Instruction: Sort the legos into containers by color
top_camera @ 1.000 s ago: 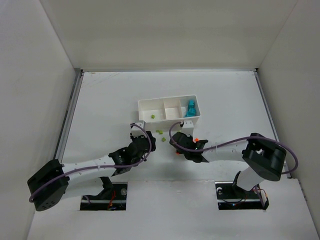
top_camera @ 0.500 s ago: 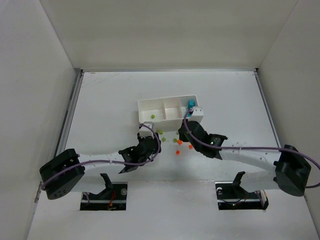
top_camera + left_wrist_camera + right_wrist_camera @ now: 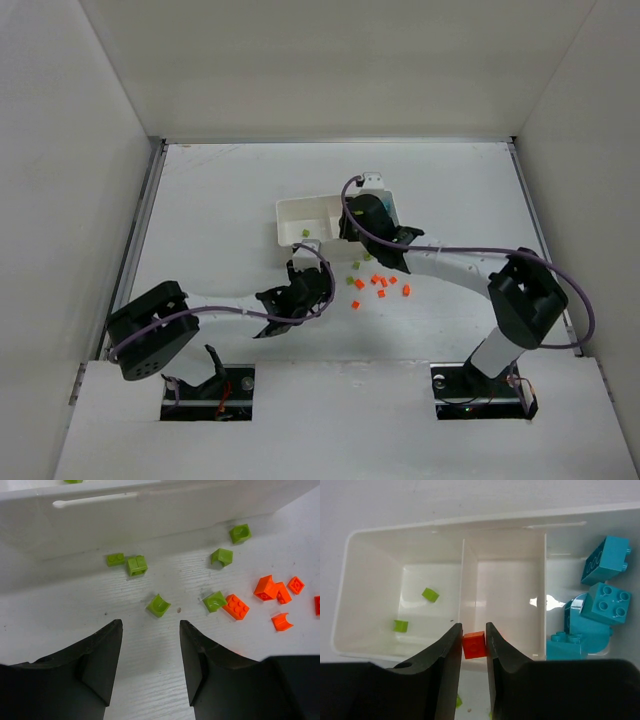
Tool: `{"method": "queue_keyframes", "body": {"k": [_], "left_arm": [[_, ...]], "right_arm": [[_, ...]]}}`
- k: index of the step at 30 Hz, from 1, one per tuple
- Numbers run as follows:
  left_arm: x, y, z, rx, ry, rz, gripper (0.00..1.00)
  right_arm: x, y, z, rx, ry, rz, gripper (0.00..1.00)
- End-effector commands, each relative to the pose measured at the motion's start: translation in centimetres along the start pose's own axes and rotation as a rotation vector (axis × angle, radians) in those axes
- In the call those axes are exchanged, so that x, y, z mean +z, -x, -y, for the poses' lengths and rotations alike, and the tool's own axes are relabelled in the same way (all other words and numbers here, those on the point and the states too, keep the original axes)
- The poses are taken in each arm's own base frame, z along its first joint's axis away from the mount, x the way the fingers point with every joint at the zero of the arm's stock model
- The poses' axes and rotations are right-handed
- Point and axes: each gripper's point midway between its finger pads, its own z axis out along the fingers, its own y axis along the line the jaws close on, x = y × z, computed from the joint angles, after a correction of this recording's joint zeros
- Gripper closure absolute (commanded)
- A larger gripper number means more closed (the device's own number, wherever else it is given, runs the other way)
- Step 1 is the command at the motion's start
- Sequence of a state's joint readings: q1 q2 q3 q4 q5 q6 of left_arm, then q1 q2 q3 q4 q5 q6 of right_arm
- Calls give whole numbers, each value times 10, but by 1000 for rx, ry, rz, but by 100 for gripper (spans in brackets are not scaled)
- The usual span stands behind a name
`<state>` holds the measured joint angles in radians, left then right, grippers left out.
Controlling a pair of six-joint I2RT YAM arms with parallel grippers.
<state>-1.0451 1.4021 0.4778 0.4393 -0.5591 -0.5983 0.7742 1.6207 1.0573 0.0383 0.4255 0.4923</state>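
The white three-compartment tray (image 3: 300, 212) stands mid-table; it also shows in the right wrist view (image 3: 410, 537). Its left compartment holds two lime bricks (image 3: 430, 595), the middle one is empty, the right one holds several teal bricks (image 3: 606, 560). My right gripper (image 3: 474, 642) is opening, with an orange-red brick (image 3: 474, 645) between its fingertips, above the tray's near wall, at the middle compartment. My left gripper (image 3: 150, 630) is open and empty, low over the table. A lime brick (image 3: 158, 605) lies just ahead of its fingertips. More lime bricks (image 3: 136, 565) and orange bricks (image 3: 236, 606) lie loose near the tray.
White walls enclose the table on the left, back and right. Loose orange bricks (image 3: 380, 283) lie in front of the tray between the two arms. The right arm's cable (image 3: 450, 250) arcs over the table.
My right gripper has moved from the loose bricks up to the tray with an orange-red brick in it. My left gripper has shifted right and forward toward the lime bricks.
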Motion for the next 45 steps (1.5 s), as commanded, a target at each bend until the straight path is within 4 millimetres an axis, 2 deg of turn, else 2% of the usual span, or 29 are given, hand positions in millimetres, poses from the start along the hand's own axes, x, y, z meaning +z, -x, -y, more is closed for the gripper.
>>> {"method": "queue_keyframes", "body": {"k": [1,3,7,9,13,19,23,28,32,38,42,45], "left_arm": [[6,22,13,-30,-11,59,53],[8,20,14,-30,-15,56,53],[12,17,12,-23,0,50,53],[15,16,13,-21,2,44,54],[20,14,13,-3,14,39,57],[31,5,14,27,33,15,58],[38,0,14,39,42,-2,65],[36,3,11,41,46,8,80],[21,27,17,20,12,61,84],[-3,88,15,-74,-25,167,84],[2,122,-2,-107,19,220,83],[14,138,-14,-125,55,236,83]], "right_arm": [[6,34,-13,22,38,78,59],[4,35,-9,19,26,87,46],[-9,35,0,33,18,112,45],[-19,29,9,37,7,121,48],[-39,-6,20,51,8,96,57],[-67,-59,30,85,42,42,58],[-80,-87,29,85,64,-6,57],[-81,-111,31,53,63,-57,55],[-77,-123,30,18,62,-98,55],[-71,-135,27,-16,71,-143,55],[-69,-138,27,-30,69,-156,54],[-66,-140,25,-39,74,-172,54]]}}
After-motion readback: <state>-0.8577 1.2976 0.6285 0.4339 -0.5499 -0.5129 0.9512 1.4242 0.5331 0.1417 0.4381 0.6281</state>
